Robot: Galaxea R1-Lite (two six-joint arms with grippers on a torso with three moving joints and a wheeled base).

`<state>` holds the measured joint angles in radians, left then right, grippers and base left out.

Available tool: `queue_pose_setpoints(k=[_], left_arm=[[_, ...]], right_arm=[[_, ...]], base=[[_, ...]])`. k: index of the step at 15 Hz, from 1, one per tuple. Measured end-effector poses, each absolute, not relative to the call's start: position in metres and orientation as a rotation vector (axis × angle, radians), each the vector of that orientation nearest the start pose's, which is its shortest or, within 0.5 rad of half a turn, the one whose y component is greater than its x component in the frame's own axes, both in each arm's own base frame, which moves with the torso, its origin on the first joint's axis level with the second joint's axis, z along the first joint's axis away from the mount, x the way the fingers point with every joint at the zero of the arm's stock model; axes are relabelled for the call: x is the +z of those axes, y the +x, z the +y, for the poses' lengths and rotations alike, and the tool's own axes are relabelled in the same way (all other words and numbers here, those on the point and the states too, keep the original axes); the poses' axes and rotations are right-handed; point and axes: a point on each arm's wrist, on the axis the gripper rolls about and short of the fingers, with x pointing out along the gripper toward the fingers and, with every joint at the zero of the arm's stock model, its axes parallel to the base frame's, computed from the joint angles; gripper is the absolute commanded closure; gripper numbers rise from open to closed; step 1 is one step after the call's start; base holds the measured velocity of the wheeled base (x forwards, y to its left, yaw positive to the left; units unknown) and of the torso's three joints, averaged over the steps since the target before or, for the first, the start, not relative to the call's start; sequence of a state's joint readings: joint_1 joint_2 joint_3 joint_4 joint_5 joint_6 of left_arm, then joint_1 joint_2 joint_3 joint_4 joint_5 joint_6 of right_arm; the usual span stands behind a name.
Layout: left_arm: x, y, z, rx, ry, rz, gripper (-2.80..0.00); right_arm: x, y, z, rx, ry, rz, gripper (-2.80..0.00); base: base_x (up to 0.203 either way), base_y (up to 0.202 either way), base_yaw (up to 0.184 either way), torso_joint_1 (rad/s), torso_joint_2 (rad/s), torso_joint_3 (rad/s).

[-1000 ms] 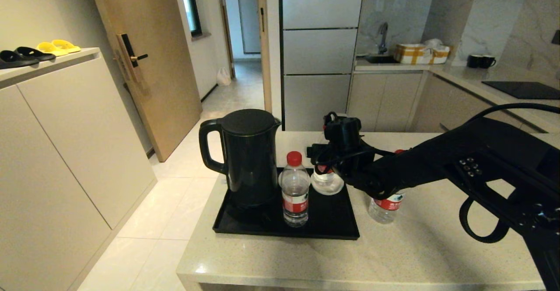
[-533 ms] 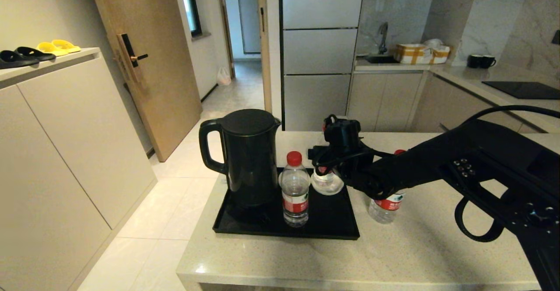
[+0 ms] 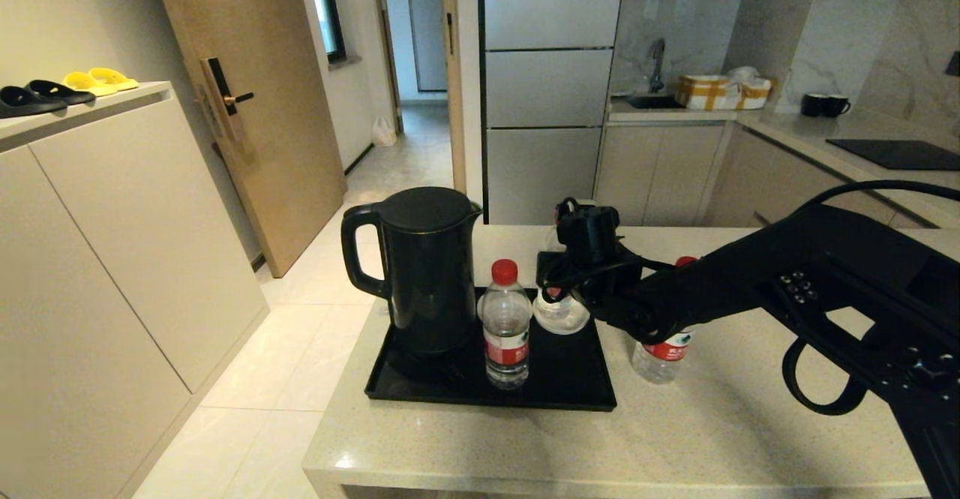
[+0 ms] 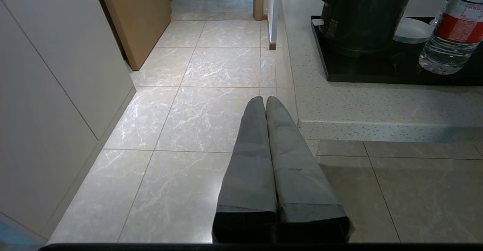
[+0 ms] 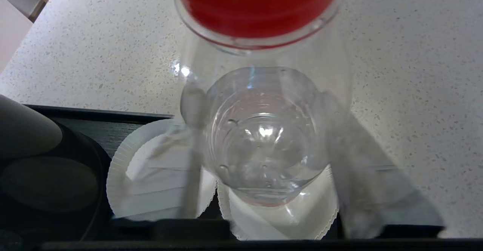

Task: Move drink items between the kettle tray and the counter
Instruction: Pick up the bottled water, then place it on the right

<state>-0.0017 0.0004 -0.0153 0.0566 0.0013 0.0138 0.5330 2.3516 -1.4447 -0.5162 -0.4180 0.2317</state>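
Head view: high, looking forward and down on the worktop [image 3: 675,439].
Left wrist view: low beside the worktop [image 4: 377,107], facing the floor [image 4: 196,115].
Right wrist view: very near, straight down on a bottle [image 5: 260,130].
Shared: tray [image 3: 562,379] and kettle [image 3: 431,274].

The light beige stone counter [image 3: 712,439] is finely speckled with darker flecks, and the flat rectangular tray [image 3: 570,394] on it is plain black, like the tall black kettle [image 3: 427,274]. The small clear plastic bottle on the tray [image 3: 506,326] has a red screw cap and a red-and-white label; the clear bottle on the counter [image 3: 660,356] shows the same red label, and the bottle under the right wrist [image 5: 264,137] is clear with a red cap. The round saucers [image 5: 151,179] are white with ribbed rims. The left hand [image 4: 265,103] has grey fingers, over pale grey marbled floor tiles [image 4: 211,66]
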Motion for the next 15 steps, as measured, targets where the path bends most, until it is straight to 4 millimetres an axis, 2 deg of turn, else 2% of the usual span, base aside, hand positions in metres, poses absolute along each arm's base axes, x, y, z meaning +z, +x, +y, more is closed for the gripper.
queue_pose_setpoints(k=[4,7,9,11,12,15], left_arm=[[0.074,-0.024,0.000,-0.001,0.014,0.042,0.00],[0.074,-0.024,0.000,-0.001,0.013,0.042,0.00],[0.074,-0.024,0.000,-0.001,0.013,0.042,0.00],[0.074,-0.024,0.000,-0.001,0.014,0.042,0.00],[0.074,-0.024,0.000,0.000,0.014,0.042,0.00],[0.074,-0.024,0.000,-0.001,0.014,0.042,0.00]], right_arm=[[0.087,0.408,0.230,0.074,0.051,0.362,0.00],[0.107,0.395,0.225,0.087,0.057,0.357,0.00],[0.131,0.375,0.225,0.112,0.063,0.348,0.00],[0.157,0.350,0.235,0.165,0.054,0.339,0.00],[0.174,0.338,0.237,0.188,0.048,0.338,0.00],[0.226,0.318,0.233,0.207,0.066,0.324,0.00]], base=[[0.000,0.000,0.000,0.000,0.00,0.000],[0.000,0.000,0.000,0.000,0.00,0.000],[0.000,0.000,0.000,0.000,0.00,0.000],[0.000,0.000,0.000,0.000,0.00,0.000],[0.000,0.000,0.000,0.000,0.00,0.000],[0.000,0.000,0.000,0.000,0.00,0.000]])
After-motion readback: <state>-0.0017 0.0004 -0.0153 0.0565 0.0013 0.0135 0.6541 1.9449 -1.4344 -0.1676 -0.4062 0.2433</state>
